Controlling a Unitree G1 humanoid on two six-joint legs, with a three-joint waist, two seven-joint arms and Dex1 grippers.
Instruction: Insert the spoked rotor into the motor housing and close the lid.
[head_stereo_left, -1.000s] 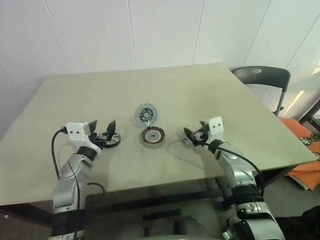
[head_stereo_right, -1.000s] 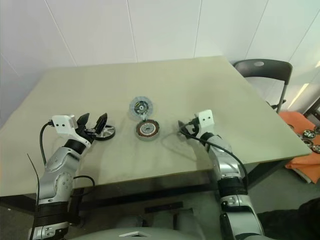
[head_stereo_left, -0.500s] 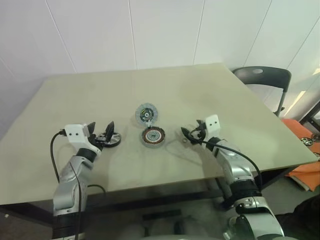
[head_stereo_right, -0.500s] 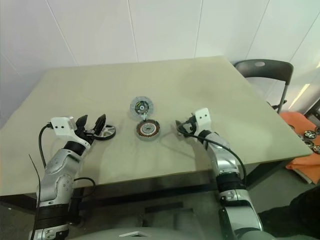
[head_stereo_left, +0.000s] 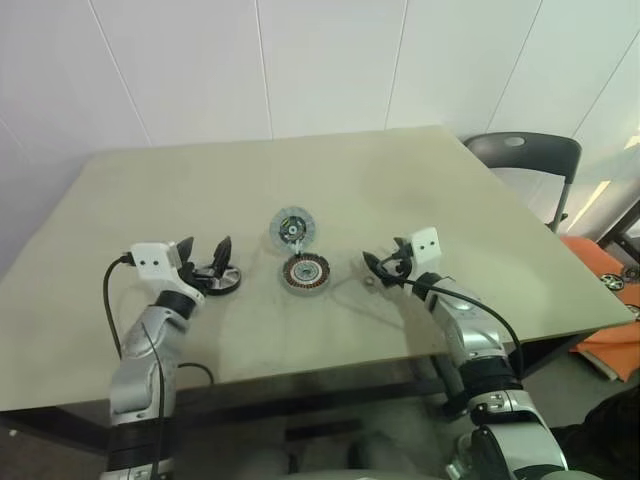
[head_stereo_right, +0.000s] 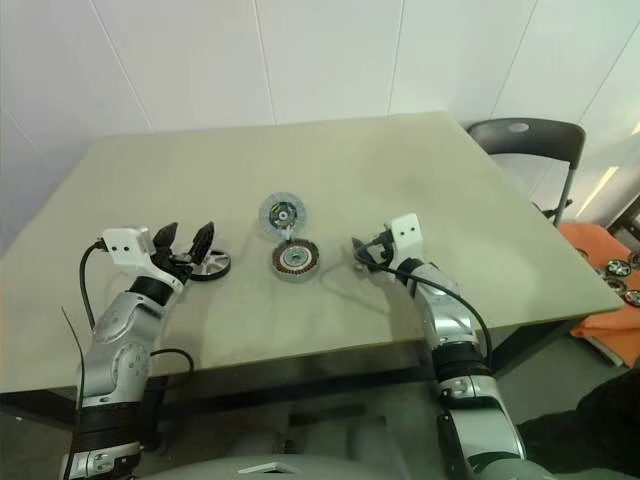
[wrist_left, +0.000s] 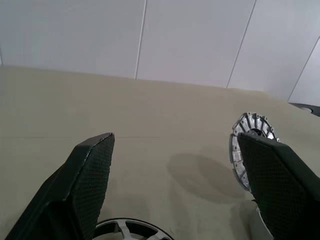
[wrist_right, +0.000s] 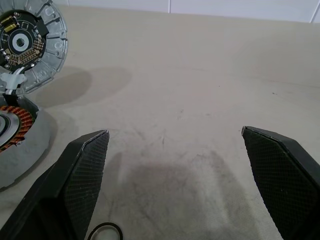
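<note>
The spoked rotor (head_stereo_left: 217, 279) lies flat on the table (head_stereo_left: 440, 190) toward its left edge, under my left gripper (head_stereo_left: 203, 258), whose fingers are spread. The motor housing (head_stereo_left: 305, 272) sits mid-table, its lid (head_stereo_left: 292, 226) raised behind it. My right gripper (head_stereo_left: 377, 270), fingers apart, hovers beside the housing.

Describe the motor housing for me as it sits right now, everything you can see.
The motor housing is a thick round silver-rimmed part lying flat near the middle of the table, open side up. Inside shows a ring of copper-orange coils around a pale centre. A grey disc-shaped lid stands joined at its far edge. Neither hand touches it.
</note>
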